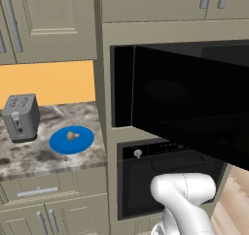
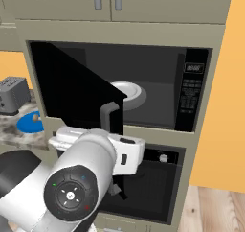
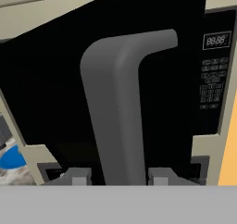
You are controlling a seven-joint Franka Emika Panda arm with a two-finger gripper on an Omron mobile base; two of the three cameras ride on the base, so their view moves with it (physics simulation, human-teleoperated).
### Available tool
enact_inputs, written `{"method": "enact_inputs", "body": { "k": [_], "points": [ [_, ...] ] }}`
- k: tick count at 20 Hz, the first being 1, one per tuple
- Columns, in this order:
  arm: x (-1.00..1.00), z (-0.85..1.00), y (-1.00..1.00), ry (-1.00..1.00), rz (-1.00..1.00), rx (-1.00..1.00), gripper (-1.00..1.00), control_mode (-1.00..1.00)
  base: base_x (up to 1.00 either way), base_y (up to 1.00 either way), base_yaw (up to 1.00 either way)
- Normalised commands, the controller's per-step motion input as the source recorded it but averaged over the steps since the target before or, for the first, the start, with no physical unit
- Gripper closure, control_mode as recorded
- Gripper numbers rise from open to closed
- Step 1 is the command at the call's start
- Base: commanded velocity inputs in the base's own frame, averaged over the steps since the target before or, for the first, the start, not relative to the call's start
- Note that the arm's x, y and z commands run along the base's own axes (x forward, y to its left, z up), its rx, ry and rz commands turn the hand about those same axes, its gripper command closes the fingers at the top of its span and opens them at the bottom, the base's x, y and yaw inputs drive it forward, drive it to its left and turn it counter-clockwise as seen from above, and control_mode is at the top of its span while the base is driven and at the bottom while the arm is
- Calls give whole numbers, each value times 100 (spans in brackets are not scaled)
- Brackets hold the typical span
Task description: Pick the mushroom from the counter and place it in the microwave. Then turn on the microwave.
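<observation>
glossy black microwave (image 2: 158,89), speckled marble counter (image 1: 44,154)

mushroom (image 1: 72,135) on plate (image 1: 58,144), toaster (image 1: 20,116) left, microwave (image 1: 194,64) right of counter (image 1: 29,159).

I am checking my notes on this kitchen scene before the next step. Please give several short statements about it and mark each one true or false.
1. The microwave door stands open. True.
2. The mushroom lies inside the microwave. False: it sits on the blue plate on the counter.
3. The toaster stands left of the blue plate. True.
4. The gripper holds the mushroom. False: the door handle stands between its fingers.
5. A white dish lies inside the microwave. True.
</observation>
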Motion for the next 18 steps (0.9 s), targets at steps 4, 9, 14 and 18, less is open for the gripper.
{"method": "enact_inputs", "body": {
  "k": [4, 9, 14, 18],
  "points": [
    [-26, -2, -6, 0, 0, 0, -100, -100, 0, 0, 0],
    [-31, 0, -13, 0, -5, 0, -100, -100, 0, 0, 0],
    [-21, 0, -19, 2, -4, 8, -100, -100, 0, 0, 0],
    [-12, -1, -20, 10, -2, 30, -100, -100, 0, 0, 0]
  ]
}}
